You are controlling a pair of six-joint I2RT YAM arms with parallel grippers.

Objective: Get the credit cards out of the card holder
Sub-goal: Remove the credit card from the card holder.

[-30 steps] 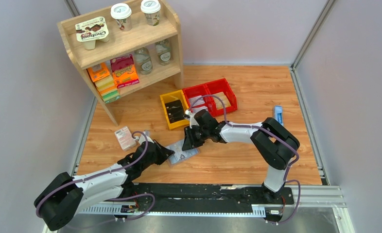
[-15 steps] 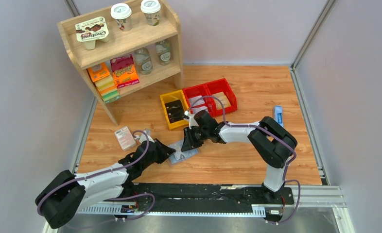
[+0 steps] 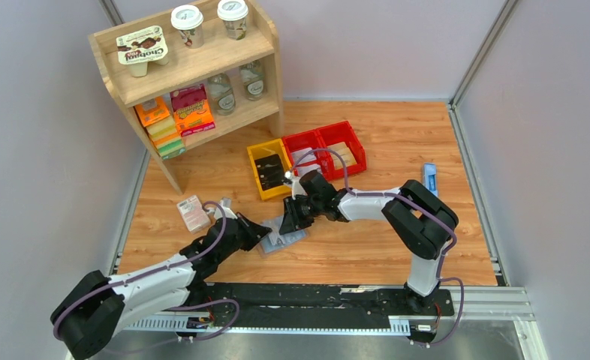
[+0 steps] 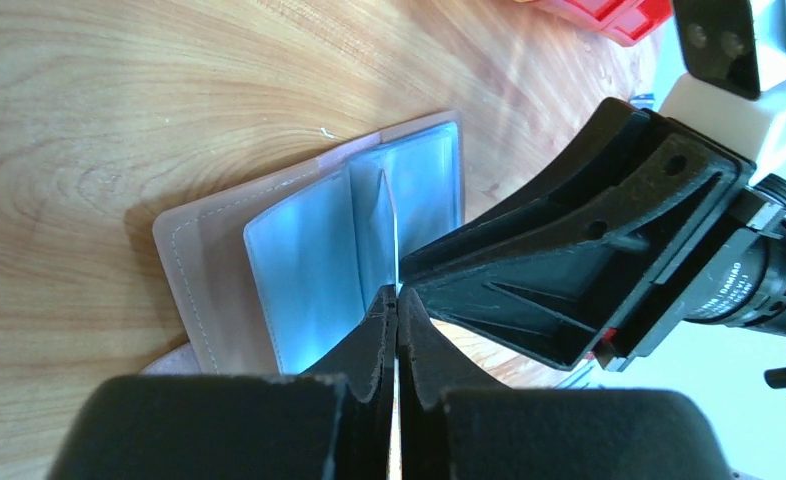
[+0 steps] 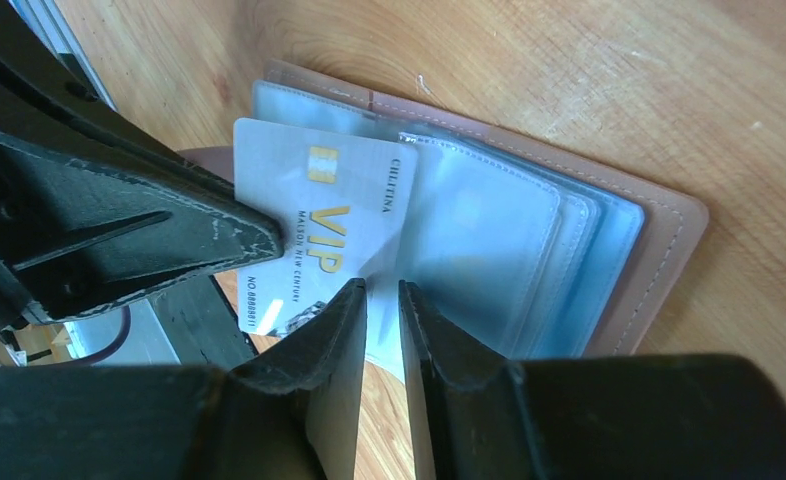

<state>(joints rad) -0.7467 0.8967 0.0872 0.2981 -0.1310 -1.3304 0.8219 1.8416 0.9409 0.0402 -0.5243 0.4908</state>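
Observation:
The card holder [image 3: 288, 236] lies open on the wooden floor between both arms, brown outside [image 5: 661, 240] and blue-grey inside [image 4: 304, 270]. My left gripper [image 4: 396, 297] is shut on a white credit card with gold "VIP" lettering [image 5: 314, 215]. That card sticks partly out of a clear pocket. In the left wrist view it shows edge-on [image 4: 393, 215]. My right gripper [image 5: 382, 288] is at the near edge of the clear pocket leaves, with a narrow gap between the jaws. In the top view the left gripper [image 3: 262, 232] and the right gripper [image 3: 286, 222] meet over the holder.
A yellow bin [image 3: 268, 171] and two red bins [image 3: 329, 146] stand just behind the holder. A pink-and-white packet [image 3: 193, 213] lies to the left. A narrow blue object [image 3: 429, 178] lies at the right edge. A wooden shelf [image 3: 194, 75] with goods stands at the back left.
My left gripper has risen slightly with the card. The right arm has barely moved.

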